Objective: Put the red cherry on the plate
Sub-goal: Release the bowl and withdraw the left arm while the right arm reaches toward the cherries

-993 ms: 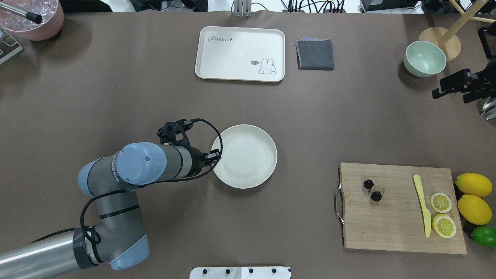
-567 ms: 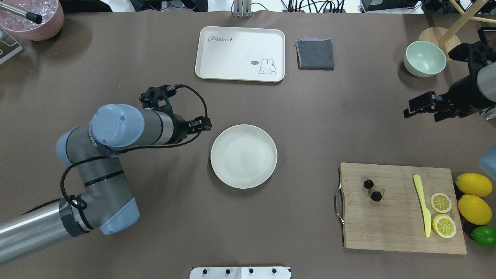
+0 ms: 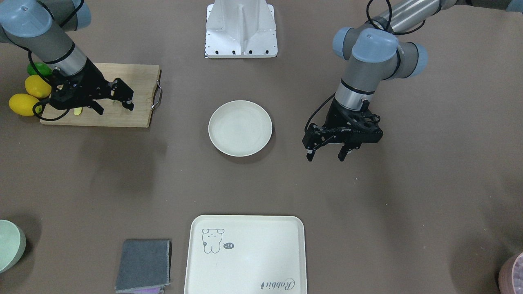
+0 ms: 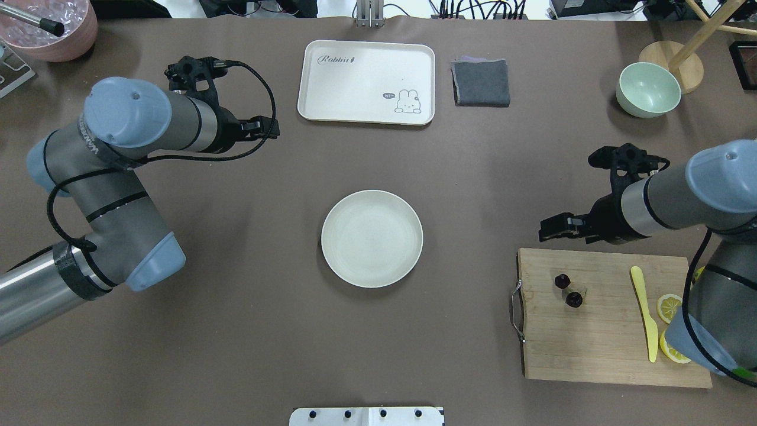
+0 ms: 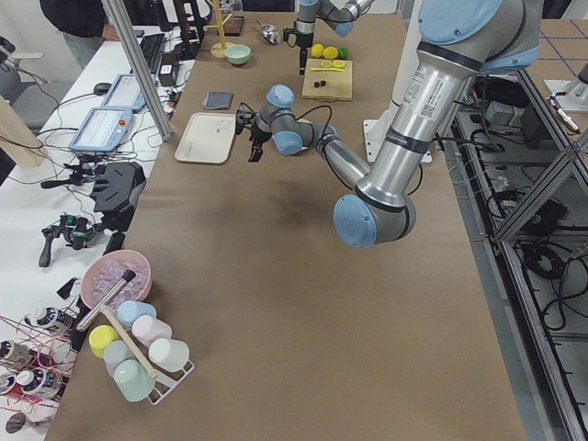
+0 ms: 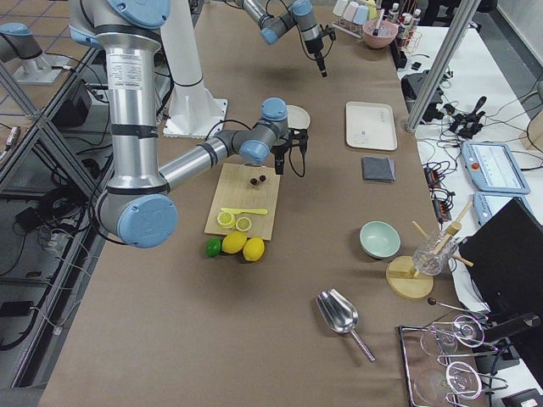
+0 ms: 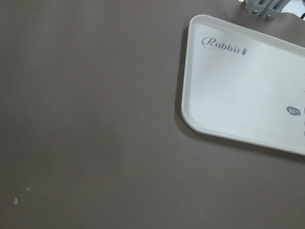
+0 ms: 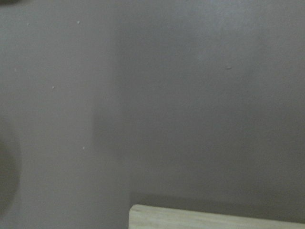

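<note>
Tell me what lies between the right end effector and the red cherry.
Between the right end effector and the red cherry lie only bare table and bare cutting board, as the overhead view shows.

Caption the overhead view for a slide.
Open right gripper hovers near cutting board bearing the red cherry; plate bare.

A rabbit tray (image 4: 355, 89) lies beside a folded grey cloth (image 4: 481, 83). A yellow knife (image 4: 643, 307) rests on the wooden board (image 4: 591, 349).

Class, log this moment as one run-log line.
stage: pre-grasp | cherry: on board | plate: empty | right pincer: open, near board | left pincer: open, away from plate
</note>
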`<action>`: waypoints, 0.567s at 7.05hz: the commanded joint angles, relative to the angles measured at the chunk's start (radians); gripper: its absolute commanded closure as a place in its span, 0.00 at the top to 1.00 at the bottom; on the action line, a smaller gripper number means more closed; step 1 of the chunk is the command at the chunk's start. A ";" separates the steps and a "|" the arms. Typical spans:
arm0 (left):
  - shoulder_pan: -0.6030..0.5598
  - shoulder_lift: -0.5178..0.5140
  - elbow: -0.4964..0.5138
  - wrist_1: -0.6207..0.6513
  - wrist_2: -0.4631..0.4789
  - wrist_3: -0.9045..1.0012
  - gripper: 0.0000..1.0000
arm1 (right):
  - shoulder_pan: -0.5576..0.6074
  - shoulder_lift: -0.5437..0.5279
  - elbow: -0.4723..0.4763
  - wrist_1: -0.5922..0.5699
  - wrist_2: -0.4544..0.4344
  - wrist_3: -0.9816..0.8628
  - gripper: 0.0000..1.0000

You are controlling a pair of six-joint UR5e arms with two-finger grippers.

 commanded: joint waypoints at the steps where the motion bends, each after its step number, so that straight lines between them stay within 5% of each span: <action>1: -0.056 0.000 0.000 0.017 -0.002 0.076 0.98 | -0.132 -0.045 0.036 0.000 -0.063 -0.049 1.00; 4: -0.062 0.012 0.000 0.015 -0.001 0.076 0.98 | -0.157 -0.064 0.021 -0.007 -0.130 -0.136 0.99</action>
